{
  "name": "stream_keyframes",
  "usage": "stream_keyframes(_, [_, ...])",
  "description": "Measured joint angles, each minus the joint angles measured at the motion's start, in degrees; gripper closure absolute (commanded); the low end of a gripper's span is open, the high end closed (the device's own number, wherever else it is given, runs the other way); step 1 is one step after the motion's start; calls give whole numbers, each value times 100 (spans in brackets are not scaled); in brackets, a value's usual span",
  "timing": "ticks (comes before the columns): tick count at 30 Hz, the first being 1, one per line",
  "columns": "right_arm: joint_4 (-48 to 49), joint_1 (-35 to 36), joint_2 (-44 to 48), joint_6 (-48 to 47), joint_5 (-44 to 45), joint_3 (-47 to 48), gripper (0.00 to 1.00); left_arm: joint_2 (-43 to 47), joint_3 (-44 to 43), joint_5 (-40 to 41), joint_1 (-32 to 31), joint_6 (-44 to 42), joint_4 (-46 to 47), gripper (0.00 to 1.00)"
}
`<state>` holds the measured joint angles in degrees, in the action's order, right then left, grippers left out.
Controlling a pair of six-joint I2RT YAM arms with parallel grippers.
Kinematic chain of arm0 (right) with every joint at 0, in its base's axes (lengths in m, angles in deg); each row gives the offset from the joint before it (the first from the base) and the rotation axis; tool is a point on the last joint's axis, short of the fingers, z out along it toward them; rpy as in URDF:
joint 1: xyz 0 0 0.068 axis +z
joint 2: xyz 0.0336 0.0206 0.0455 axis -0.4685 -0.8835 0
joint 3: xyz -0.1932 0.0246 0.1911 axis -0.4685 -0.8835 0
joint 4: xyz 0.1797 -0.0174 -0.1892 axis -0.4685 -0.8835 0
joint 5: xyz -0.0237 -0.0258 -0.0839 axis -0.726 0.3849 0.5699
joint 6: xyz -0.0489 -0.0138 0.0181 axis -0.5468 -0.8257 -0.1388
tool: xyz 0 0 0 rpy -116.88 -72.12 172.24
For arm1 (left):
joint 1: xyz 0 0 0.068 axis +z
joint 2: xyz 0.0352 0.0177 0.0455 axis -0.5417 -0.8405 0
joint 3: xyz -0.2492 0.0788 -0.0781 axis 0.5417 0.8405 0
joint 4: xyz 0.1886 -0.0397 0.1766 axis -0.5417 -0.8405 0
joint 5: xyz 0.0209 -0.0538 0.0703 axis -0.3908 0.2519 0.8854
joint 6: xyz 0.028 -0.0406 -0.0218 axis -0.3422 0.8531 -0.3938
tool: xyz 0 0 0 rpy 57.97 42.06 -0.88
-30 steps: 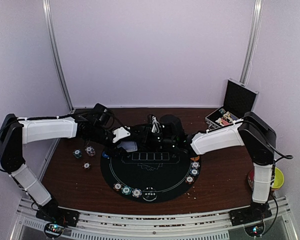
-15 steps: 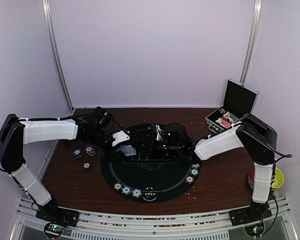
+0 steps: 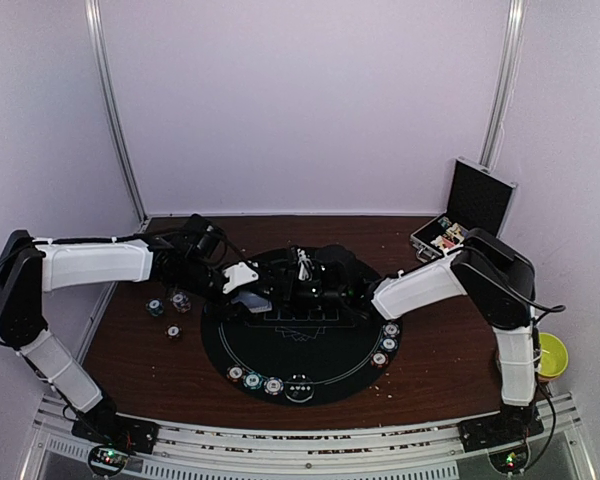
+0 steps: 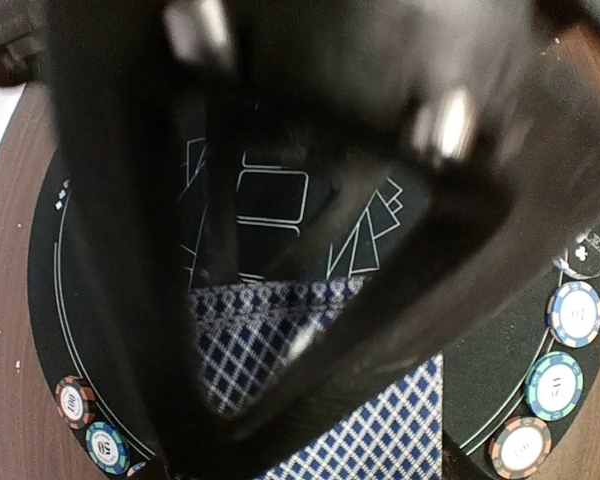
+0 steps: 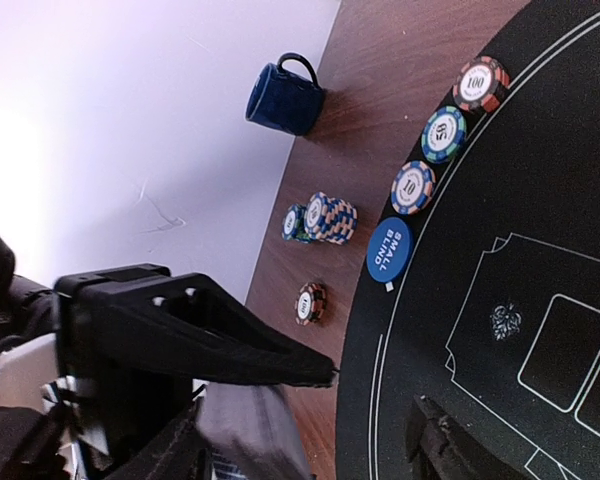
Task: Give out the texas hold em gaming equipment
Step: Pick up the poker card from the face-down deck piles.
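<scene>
Pincers meet over the far side of the mat [image 3: 280,355], from above: left pincer [image 3: 252,291], right pincer [image 3: 302,284]. Left wrist: I see it clamped on checkered cards [image 4: 380,430]. Right wrist: chips [image 5: 441,134] line the mat's edge; right pincer's state I cannot tell.

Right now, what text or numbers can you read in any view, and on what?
"100": orange-edged chip
"50": green-and-blue chip
"10": blue-edged chip
"SMALL BLIND": blue disc
Too blurred to read: lone chip, and the rim chips in the left wrist view.
</scene>
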<state>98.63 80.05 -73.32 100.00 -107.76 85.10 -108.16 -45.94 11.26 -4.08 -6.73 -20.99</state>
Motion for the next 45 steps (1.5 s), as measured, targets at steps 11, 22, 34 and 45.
stream_keyframes(11, [-455, 68, -205, -212, 24, 326, 46, 44, 11, 11, -9, 22, -13, 61])
stream_keyframes(22, [-739, 68, -39, -542, 33, 245, 58, 44, 87, 9, -9, 20, -9, 60])
stream_keyframes(34, [-800, -4, 96, -691, -103, 138, 67, 42, 87, 26, -9, 20, -7, 51])
stream_keyframes(45, [-1145, -48, 306, -822, -85, 61, 73, -11, 87, 31, -9, 20, -7, 50])
